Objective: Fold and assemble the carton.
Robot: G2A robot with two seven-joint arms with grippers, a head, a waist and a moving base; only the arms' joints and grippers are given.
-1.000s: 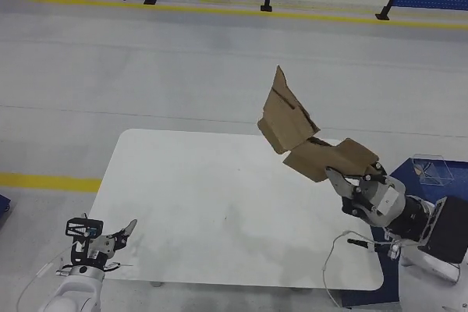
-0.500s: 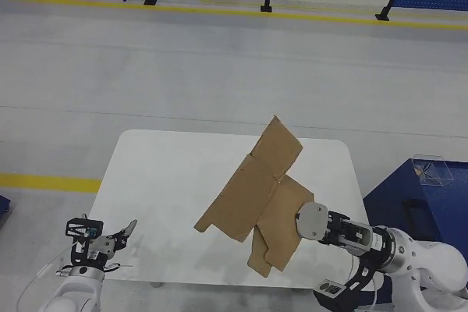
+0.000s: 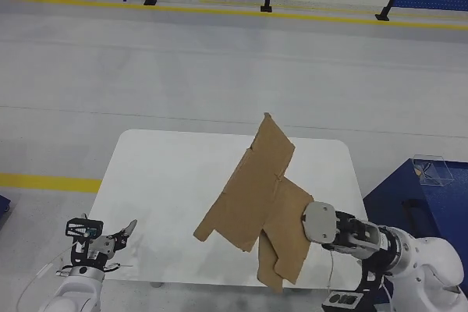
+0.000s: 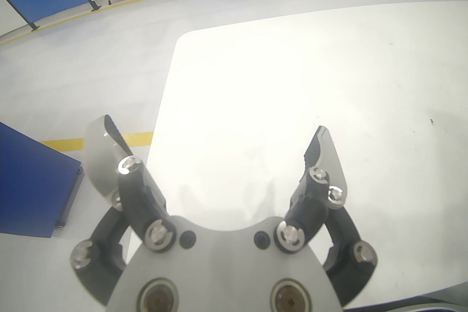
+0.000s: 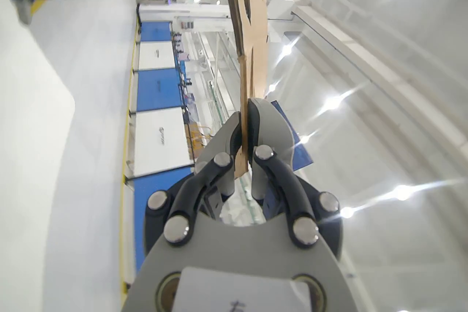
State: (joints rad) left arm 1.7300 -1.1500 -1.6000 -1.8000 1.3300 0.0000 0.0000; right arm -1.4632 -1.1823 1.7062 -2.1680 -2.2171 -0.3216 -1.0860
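Carton (image 3: 257, 195), a flat unfolded blank, hangs tilted above the table (image 3: 156, 179), pinched at one edge by the right gripper (image 5: 245, 125). Likely light and stiff, bending at the creases, so grip panels near fold lines. Left gripper (image 4: 214, 130) is spread, holding nothing, at the table edge.

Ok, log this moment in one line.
right gripper: shut on carton, over table | left gripper: open, at table edge

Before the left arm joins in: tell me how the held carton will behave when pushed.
Probably stiff: the carton holds flat out from the right gripper. Likely hinges at its visible creases. Gripped at one edge, it may swing.
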